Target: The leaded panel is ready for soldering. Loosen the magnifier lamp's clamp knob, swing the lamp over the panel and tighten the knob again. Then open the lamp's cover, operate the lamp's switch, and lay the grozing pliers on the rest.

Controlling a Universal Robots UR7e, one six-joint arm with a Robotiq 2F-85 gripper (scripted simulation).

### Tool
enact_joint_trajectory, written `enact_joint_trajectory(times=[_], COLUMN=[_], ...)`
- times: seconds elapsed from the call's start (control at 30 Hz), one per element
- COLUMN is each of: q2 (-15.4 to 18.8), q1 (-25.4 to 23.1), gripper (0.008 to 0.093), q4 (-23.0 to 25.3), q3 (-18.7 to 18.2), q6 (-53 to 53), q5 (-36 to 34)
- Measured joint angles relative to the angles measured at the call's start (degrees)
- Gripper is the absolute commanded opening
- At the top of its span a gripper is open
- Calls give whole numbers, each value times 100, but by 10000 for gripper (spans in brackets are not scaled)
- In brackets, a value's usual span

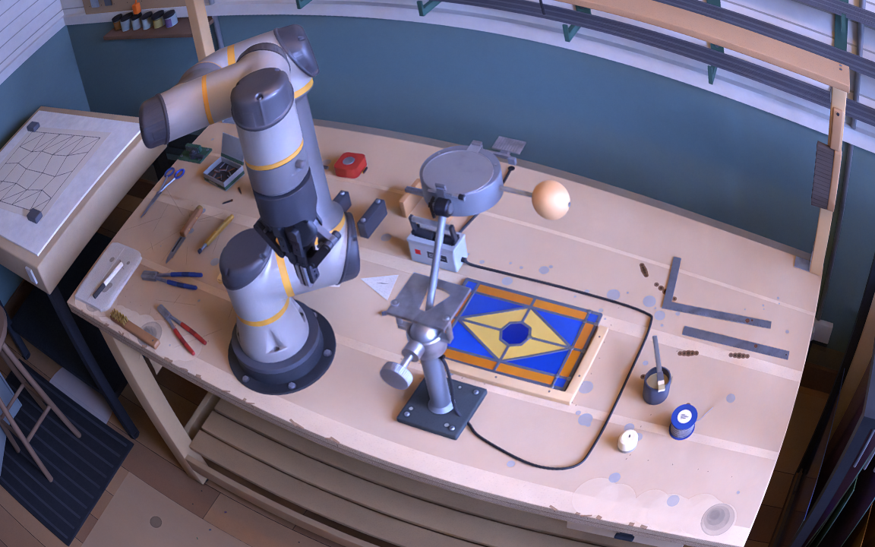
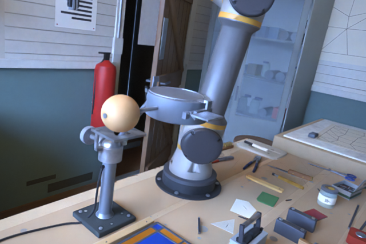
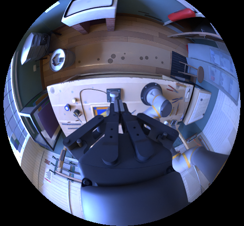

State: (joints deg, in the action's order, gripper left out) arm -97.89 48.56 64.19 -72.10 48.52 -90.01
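The magnifier lamp's round grey head (image 1: 461, 178) hangs behind the blue and yellow leaded panel (image 1: 521, 333), off its far left corner, with the cover down and a cream ball (image 1: 550, 199) on its arm. The lamp post stands on a dark base plate (image 1: 442, 408) at the panel's front left, and its clamp knob (image 1: 397, 375) sticks out to the left. My gripper (image 1: 301, 262) hangs high above the bench beside my own base, left of the lamp; it is closed and holds nothing. The blue-handled grozing pliers (image 1: 170, 279) lie at the bench's left end, next to the white rest (image 1: 112, 275).
A small grey pot (image 1: 656, 385) with a brush stands right of the panel, near a blue spool (image 1: 683, 422). A black cable (image 1: 604, 415) loops around the panel's right side. Hand tools (image 1: 181, 329) lie scattered left of my base. A switch box (image 1: 436, 249) sits behind the lamp post.
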Motion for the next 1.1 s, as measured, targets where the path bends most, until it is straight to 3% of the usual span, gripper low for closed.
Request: enact_joint_trajectory(times=[0.17,0.3,0.57,0.87,1.1], q2=[-170,-385,-570,130,776], q1=[-328,-898,-2972,-5581,-6649], gripper=[80,80,80,80,80], q4=[-32,-79,-127,20,64], q3=[-140,-304,-432,114,708], q6=[-331,-901,-2968,-5565,-6636], q5=[0,1,2,3,3])
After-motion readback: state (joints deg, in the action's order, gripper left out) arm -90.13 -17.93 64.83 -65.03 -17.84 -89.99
